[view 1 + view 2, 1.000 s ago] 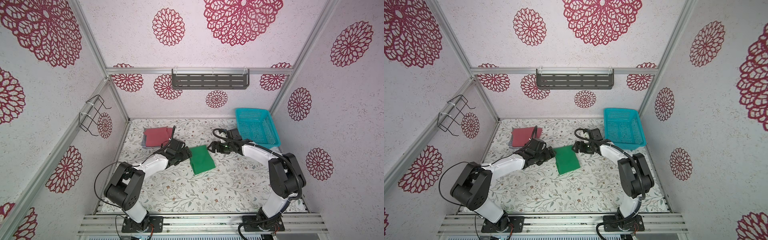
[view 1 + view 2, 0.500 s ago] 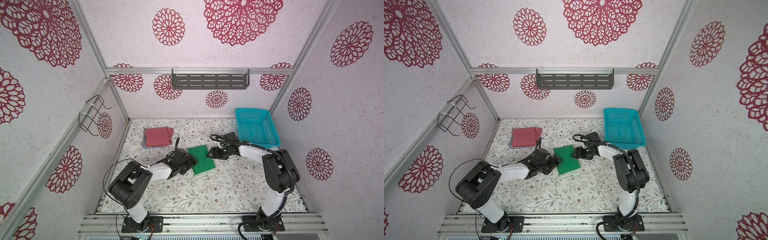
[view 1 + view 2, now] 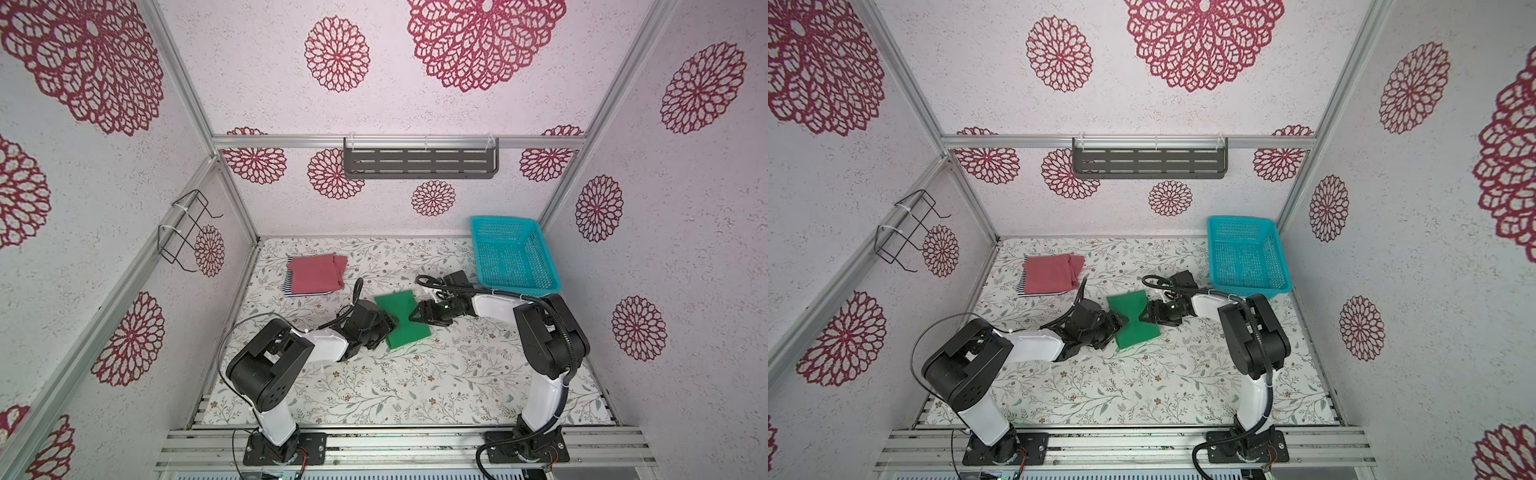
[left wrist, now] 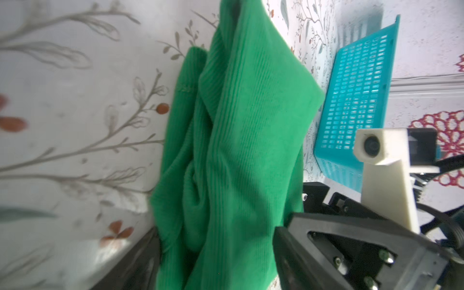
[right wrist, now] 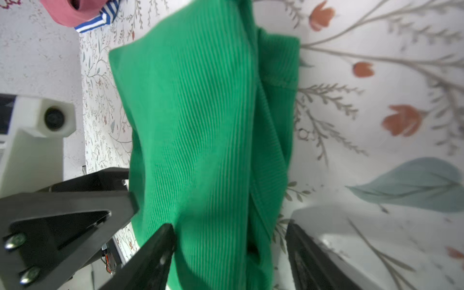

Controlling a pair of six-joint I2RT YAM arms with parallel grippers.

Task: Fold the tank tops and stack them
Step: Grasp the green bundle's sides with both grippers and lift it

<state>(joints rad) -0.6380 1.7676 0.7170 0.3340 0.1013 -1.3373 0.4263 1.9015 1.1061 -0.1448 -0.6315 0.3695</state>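
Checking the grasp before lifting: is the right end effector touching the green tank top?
Touching. In the right wrist view the green tank top fills the right end effector, one fingertip pressed into the cloth.

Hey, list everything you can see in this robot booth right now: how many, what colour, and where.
green tank top: one, bright green, folded, mid-table, open pincers at both side edges
red-pink tank top: one, dusty red-pink, folded, far left, on the striped one
striped tank top: one, navy and white, under the red-pink one
basket: one, teal mesh, far right corner
shelf: one, grey, back wall
wire rack: one, black, left wall
table: one, floral print, under everything
left pincer: one, black, closing on the green top's left edge
right pincer: one, black, closing on its right edge
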